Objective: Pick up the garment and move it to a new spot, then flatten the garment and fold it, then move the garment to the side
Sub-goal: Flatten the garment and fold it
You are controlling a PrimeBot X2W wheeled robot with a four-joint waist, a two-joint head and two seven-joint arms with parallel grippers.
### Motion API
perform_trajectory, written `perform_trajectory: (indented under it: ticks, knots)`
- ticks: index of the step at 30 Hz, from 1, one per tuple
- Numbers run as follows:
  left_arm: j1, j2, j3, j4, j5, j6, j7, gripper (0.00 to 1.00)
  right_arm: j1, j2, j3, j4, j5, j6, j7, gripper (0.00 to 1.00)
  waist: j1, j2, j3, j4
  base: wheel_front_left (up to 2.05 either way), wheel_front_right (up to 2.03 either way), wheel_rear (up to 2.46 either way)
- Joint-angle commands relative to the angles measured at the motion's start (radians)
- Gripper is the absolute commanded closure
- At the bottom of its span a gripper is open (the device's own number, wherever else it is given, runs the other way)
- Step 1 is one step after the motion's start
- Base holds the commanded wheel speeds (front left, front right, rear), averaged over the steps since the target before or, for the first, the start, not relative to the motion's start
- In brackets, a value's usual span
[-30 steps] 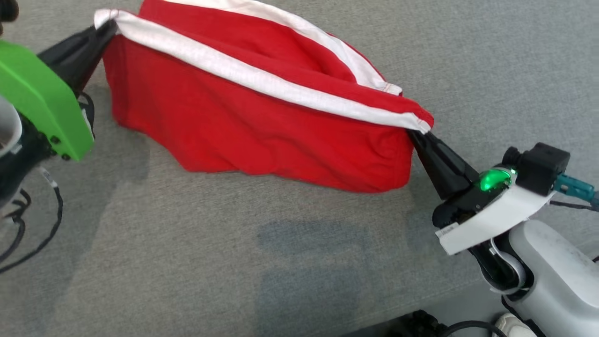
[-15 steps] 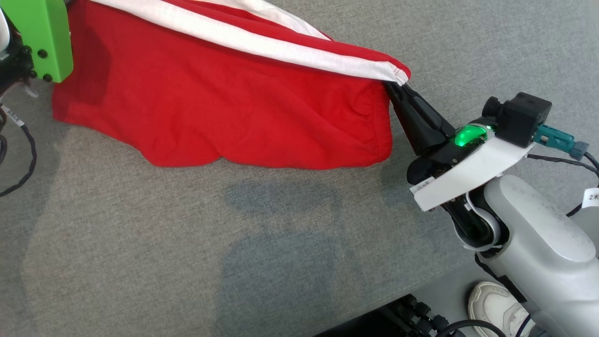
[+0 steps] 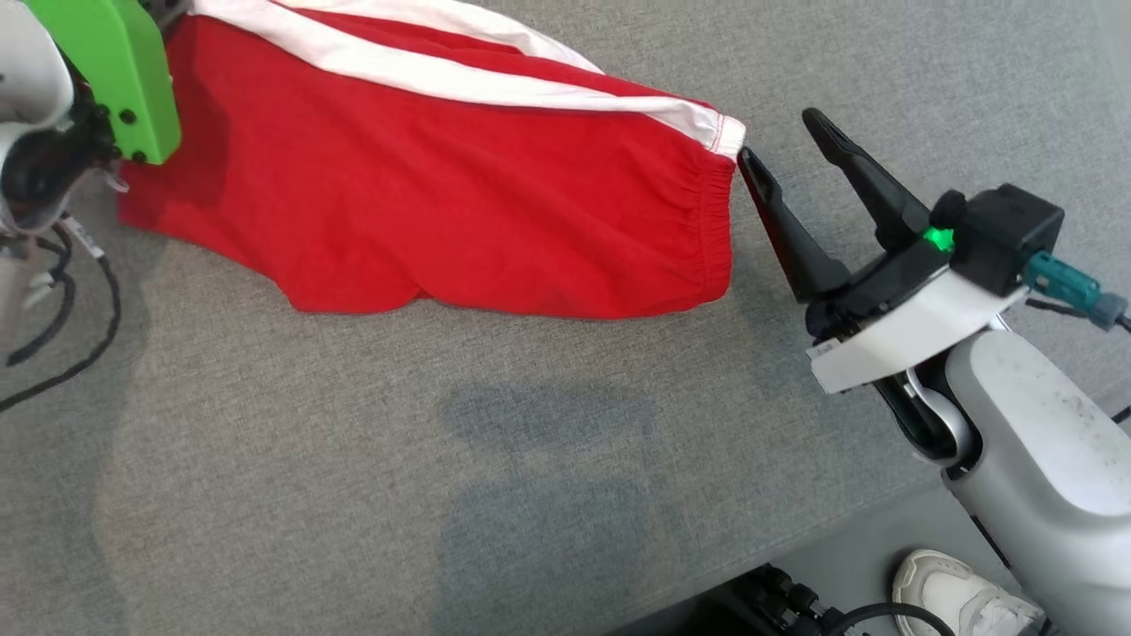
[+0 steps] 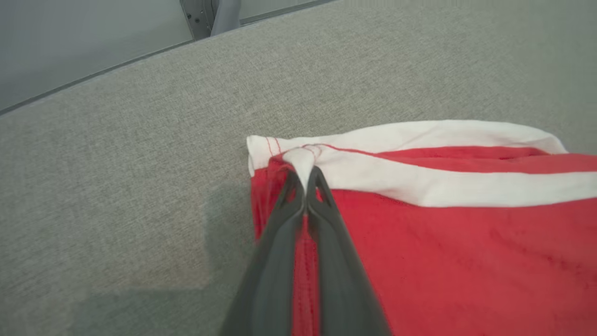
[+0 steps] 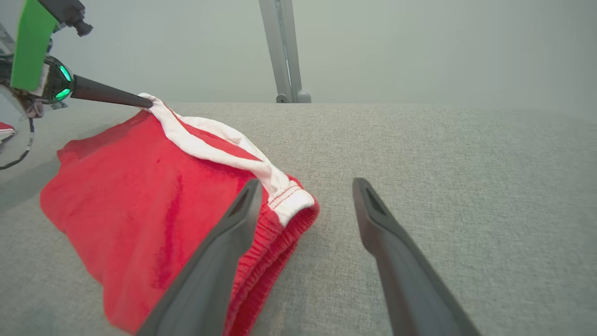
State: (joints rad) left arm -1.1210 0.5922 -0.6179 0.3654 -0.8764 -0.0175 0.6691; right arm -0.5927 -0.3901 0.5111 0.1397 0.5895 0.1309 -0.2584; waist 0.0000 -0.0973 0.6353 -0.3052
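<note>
Grey fabric surface [image 3: 530,486], red garment [image 3: 459,212]; left end effector [image 4: 305,179] clamps corner, right end effector [image 3: 776,133] apart.

Lit brightly and evenly from overhead. Threw soft-edged grey shadows across the grey cloth surface [image 3: 265,530] in the head view, the darkest a blocky patch near the bottom centre. Showed the red garment [image 3: 442,212] crisp and saturated there. Blurred the lower lengths of the left gripper [image 4: 305,176] close to the wrist lens. Bowed the surface's far edge slightly in the left wrist view; washed the right wrist view's background to hazy grey.
</note>
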Motion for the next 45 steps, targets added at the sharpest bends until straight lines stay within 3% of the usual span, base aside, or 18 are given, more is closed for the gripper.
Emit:
perform_trajectory:
  ticks: [1,2,6,12,16,19,27,35,36,37,41,45]
  knots:
    - [0.02,-0.011,0.003,0.004,-0.002,-0.004,-0.023,0.09,0.028,-0.004,-0.016,-0.007,-0.031,0.0,-0.006,0.0,0.0,-0.0001,-0.029,0.01,0.0,0.0,0.0]
    - [0.035,-0.017,0.008,0.01,0.001,-0.002,-0.054,0.0,0.046,-0.011,-0.032,-0.014,-0.067,0.0,-0.006,0.0,0.0,-0.0001,-0.042,0.012,0.0,0.0,0.0]
    - [0.124,-0.048,0.015,0.002,0.022,0.003,-0.206,0.0,0.145,-0.004,-0.136,-0.063,-0.203,0.0,-0.006,0.0,0.0,-0.0001,-0.097,0.021,0.0,0.0,0.0]
    - [0.285,-0.092,0.012,-0.035,0.118,0.086,-0.49,0.0,0.302,0.019,-0.313,-0.145,-0.368,-0.001,-0.006,0.0,0.0,-0.0001,-0.17,0.042,0.0,0.0,0.0]
    - [0.362,-0.123,0.001,-0.016,0.138,0.123,-0.583,0.0,0.401,0.054,-0.43,-0.214,-0.486,0.0,-0.006,0.0,0.0,-0.0001,-0.189,0.063,0.0,0.0,0.0]
    - [0.378,-0.129,-0.022,0.026,0.156,0.126,-0.583,0.0,0.458,0.059,-0.476,-0.231,-0.541,-0.001,-0.005,0.0,0.0,-0.0001,-0.188,0.073,0.0,0.0,0.0]
    - [0.314,-0.135,-0.026,0.168,0.096,0.076,-0.48,0.0,0.504,0.089,-0.503,-0.222,-0.581,-0.001,-0.005,0.0,0.0,-0.0001,-0.15,0.067,0.0,0.0,0.0]
    - [0.28,-0.155,-0.028,0.223,0.002,0.013,-0.306,0.0,0.504,0.109,-0.5,-0.199,-0.574,-0.001,-0.005,0.0,0.0,-0.0001,-0.136,0.046,0.0,0.0,0.0]
    - [0.282,-0.159,-0.031,0.221,-0.012,0.007,-0.283,0.37,0.505,0.11,-0.5,-0.196,-0.571,-0.001,-0.005,0.0,0.0,-0.0001,-0.138,0.045,0.0,0.0,0.0]
    - [0.286,-0.162,-0.032,0.215,-0.024,-0.001,-0.267,1.0,0.505,0.112,-0.501,-0.193,-0.568,-0.001,-0.005,0.0,0.0,-0.0001,-0.141,0.043,0.0,0.0,0.0]
    - [0.309,-0.152,-0.049,0.172,-0.04,-0.037,-0.238,1.0,0.513,0.114,-0.511,-0.18,-0.556,-0.001,-0.005,0.0,0.0,-0.0001,-0.161,0.05,0.0,0.0,0.0]
    - [0.326,-0.128,-0.041,0.121,-0.014,-0.016,-0.285,1.0,0.512,0.11,-0.506,-0.173,-0.547,-0.001,-0.005,0.0,0.0,-0.0001,-0.184,0.059,0.0,0.0,0.0]
